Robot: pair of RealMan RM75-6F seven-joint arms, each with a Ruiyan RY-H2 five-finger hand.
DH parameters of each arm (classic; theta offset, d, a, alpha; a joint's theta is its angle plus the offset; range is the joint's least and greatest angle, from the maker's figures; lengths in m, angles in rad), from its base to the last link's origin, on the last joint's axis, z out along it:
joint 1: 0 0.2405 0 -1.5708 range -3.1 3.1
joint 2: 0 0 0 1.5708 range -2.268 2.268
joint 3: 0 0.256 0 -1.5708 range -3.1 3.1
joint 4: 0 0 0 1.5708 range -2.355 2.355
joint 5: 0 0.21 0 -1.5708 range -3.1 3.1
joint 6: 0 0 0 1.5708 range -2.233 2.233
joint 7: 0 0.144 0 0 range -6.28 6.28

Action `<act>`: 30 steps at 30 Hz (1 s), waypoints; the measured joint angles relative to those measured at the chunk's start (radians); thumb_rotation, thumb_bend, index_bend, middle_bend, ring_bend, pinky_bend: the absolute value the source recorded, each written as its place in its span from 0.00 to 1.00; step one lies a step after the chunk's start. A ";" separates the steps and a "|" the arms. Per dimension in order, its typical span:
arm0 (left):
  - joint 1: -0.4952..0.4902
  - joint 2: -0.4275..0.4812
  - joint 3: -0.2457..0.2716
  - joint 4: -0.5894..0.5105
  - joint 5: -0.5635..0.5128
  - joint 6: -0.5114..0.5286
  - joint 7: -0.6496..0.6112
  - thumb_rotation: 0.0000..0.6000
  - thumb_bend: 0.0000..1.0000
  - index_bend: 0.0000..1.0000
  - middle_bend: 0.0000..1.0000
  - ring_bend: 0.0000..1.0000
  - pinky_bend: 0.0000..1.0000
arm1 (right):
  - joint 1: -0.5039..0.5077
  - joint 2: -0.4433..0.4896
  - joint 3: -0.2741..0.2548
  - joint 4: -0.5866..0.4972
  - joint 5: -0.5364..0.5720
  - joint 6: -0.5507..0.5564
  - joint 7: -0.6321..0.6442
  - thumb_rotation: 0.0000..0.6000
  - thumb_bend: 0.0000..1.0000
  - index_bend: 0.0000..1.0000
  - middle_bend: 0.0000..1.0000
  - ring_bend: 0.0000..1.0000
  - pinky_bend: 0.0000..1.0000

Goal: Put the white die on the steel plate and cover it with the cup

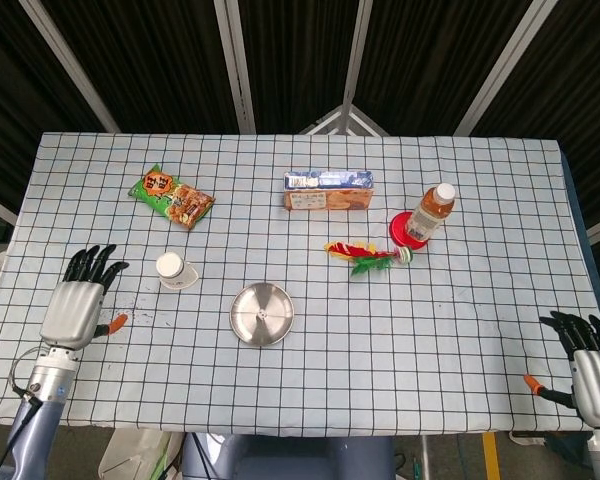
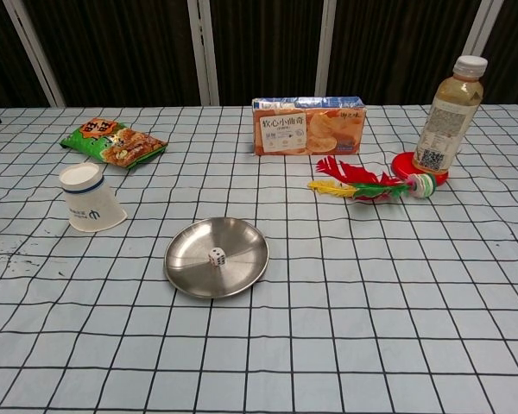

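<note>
White die (image 2: 216, 256) sits in steel plate (image 2: 242, 276); cup (image 2: 90, 207) inverted, uncovering nothing. Left hand (image 1: 75, 306) & right hand (image 1: 592, 365): fingers apart, empty.

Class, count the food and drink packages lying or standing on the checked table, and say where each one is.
3: a green snack bag at far left, a biscuit box at far centre, and a drink bottle standing on a red disc at far right. None seem hidden.

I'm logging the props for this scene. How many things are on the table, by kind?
Snack packs: 2, cracker box, chip bag
Drink bottle: 1
Paper cup: 1
Steel plate: 1
White die: 1
Feather shuttlecock: 1
Red disc: 1
Total: 8
</note>
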 measured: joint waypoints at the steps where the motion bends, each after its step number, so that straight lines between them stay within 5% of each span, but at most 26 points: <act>1: -0.013 0.003 -0.017 0.010 -0.015 -0.030 -0.013 1.00 0.27 0.18 0.03 0.00 0.01 | 0.001 -0.001 0.000 0.001 0.001 -0.002 -0.001 1.00 0.10 0.22 0.19 0.13 0.00; 13: -0.149 -0.065 -0.142 0.132 -0.232 -0.228 0.082 1.00 0.27 0.20 0.03 0.00 0.01 | 0.004 -0.004 0.001 0.015 0.017 -0.019 0.007 1.00 0.10 0.22 0.19 0.13 0.00; 30: -0.243 -0.173 -0.179 0.221 -0.385 -0.310 0.210 1.00 0.31 0.23 0.11 0.01 0.03 | 0.006 0.001 0.001 0.015 0.026 -0.032 0.020 1.00 0.10 0.22 0.19 0.13 0.00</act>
